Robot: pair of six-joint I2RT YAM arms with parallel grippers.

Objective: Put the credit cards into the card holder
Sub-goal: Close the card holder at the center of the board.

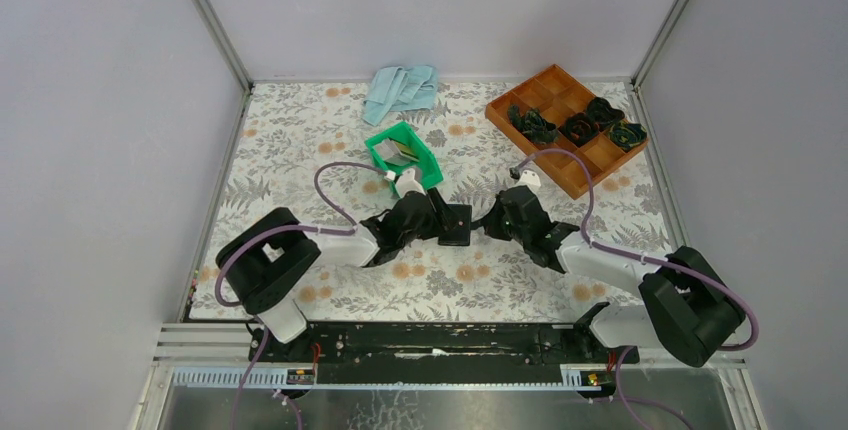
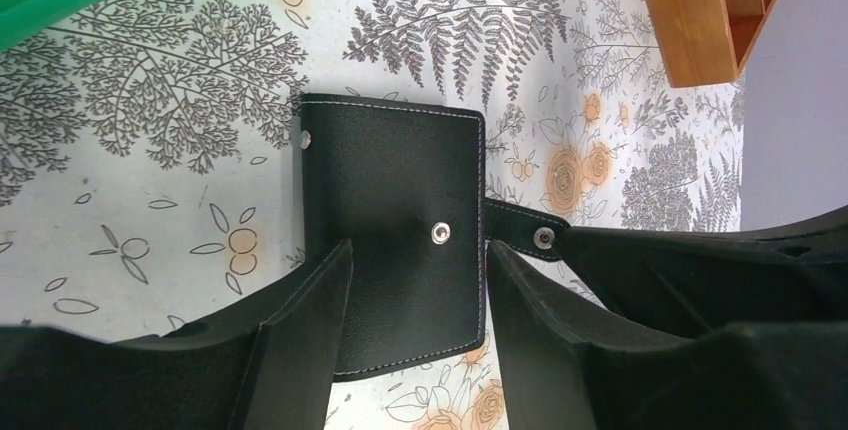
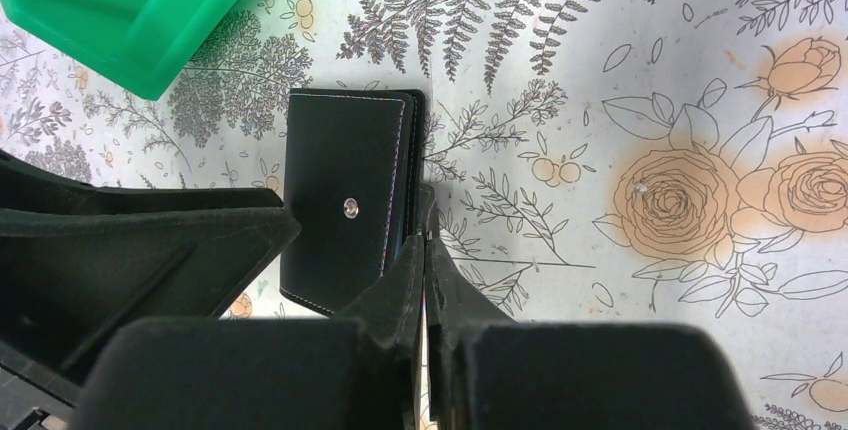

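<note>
1. Table (image 1: 300, 150), flowered cloth.
2. Brown tray (image 1: 560, 85), upper right.
3. Green bin (image 1: 428, 162), upper centre.
4. Left gripper (image 2: 417, 250): jaws apart, over the holder.
5. Right gripper (image 3: 426, 250): jaws pressed together, apparently pinching the closure tab (image 2: 515, 223).
6. Card holder (image 2: 395, 200), frame centre, flat, closed. Likely light, smooth-skinned and floppy at the fold; hold it by its side edges and lift the soft tab.
7. Credit cards (image 1: 398, 153): seemingly in the bin. Thin, stiff, slippery; best pinched by an edge.

Black-and-white arms (image 1: 340, 247), purple cables (image 1: 345, 163)
</note>
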